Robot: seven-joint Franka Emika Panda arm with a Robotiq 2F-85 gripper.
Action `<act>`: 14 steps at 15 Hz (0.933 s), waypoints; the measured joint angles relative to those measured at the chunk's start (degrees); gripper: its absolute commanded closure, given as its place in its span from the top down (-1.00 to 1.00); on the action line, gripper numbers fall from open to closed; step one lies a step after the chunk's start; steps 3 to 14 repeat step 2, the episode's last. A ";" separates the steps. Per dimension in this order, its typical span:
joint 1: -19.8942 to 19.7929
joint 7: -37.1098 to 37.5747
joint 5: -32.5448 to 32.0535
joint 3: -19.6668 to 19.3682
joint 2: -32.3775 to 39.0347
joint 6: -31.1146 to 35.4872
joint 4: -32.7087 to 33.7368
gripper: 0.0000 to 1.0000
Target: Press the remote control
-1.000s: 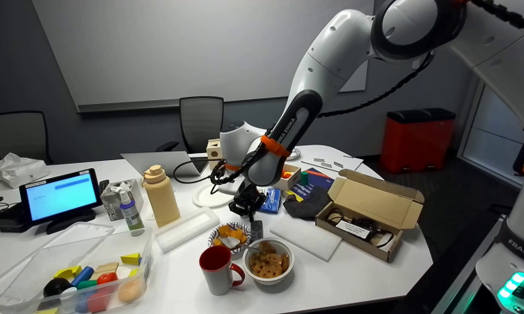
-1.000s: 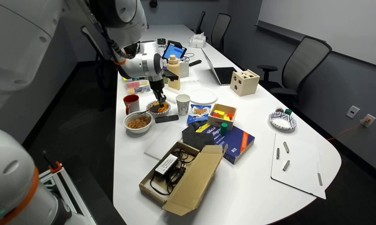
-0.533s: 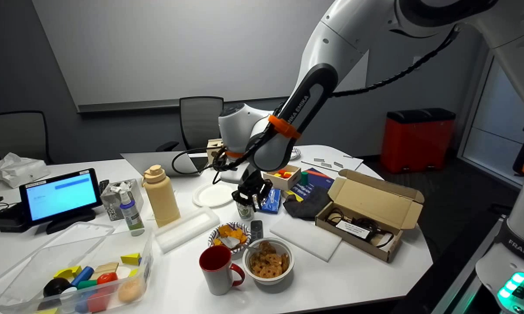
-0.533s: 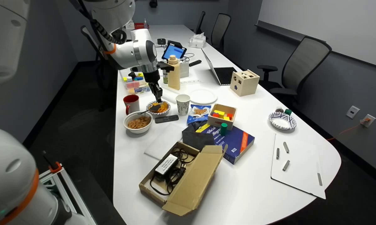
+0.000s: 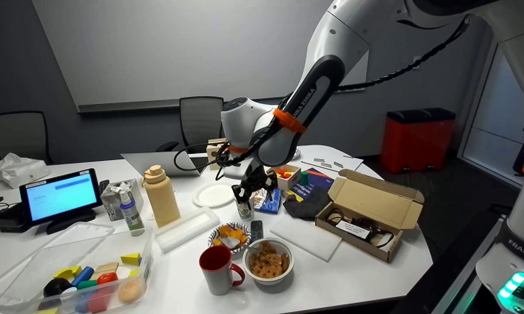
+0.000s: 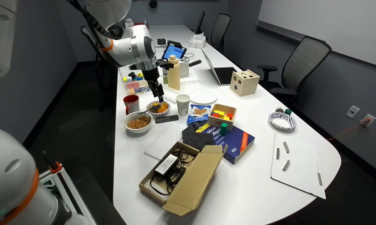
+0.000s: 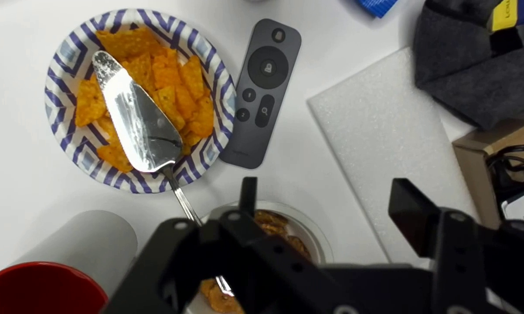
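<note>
Jaws have lifted away and spread wide, holding nothing, while the remote point(image 7: 260, 93) lies flat on the table point(image 7: 340, 43) beside the chip bowl point(image 7: 61, 96), so the press is probably done, though no proof shows, leaving perhaps only the retreat

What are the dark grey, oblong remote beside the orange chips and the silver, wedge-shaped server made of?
Dark grey, oblong remote: probably matte plastic, from its even shading without strong glare. Silver, wedge-shaped server: apparently polished metal, perhaps steel, from its bright, mirror-like glints.
</note>
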 measured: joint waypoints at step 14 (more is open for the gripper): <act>-0.18 -0.13 -0.07 0.00 -0.05 0.00 -0.05 1.00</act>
